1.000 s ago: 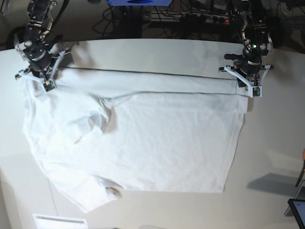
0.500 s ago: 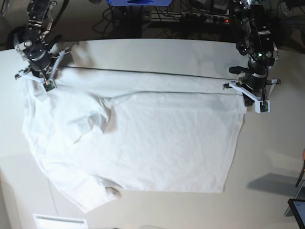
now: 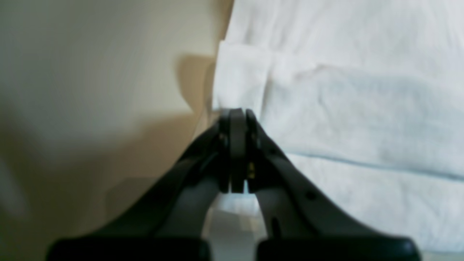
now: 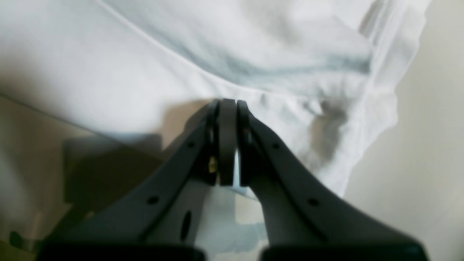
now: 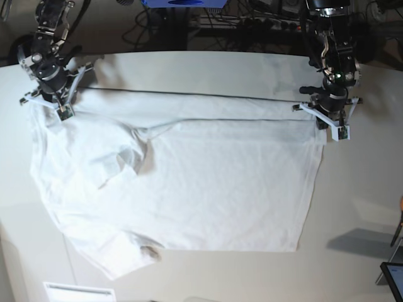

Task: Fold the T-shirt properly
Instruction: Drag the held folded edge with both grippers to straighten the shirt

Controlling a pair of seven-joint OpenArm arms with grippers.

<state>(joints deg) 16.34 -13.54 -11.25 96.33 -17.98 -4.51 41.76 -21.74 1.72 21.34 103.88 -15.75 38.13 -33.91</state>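
Note:
The white T-shirt lies spread on the white table, neck end at the left, hem at the right. Its far edge is lifted and pulled taut in a straight line between both grippers. At the hem's far corner on the right my left gripper is shut on the T-shirt; its wrist view shows the closed jaws against the folded hem. At the far left shoulder my right gripper is shut on the T-shirt, jaws closed on wrinkled cloth.
Cables and a blue box lie beyond the table's far edge. A white sheet sits at the front left. A dark device pokes in at the front right corner.
The left gripper moved right and nearer with the hem corner, then drew slightly back; the taut edge shifted with it. The right gripper has stayed in place.

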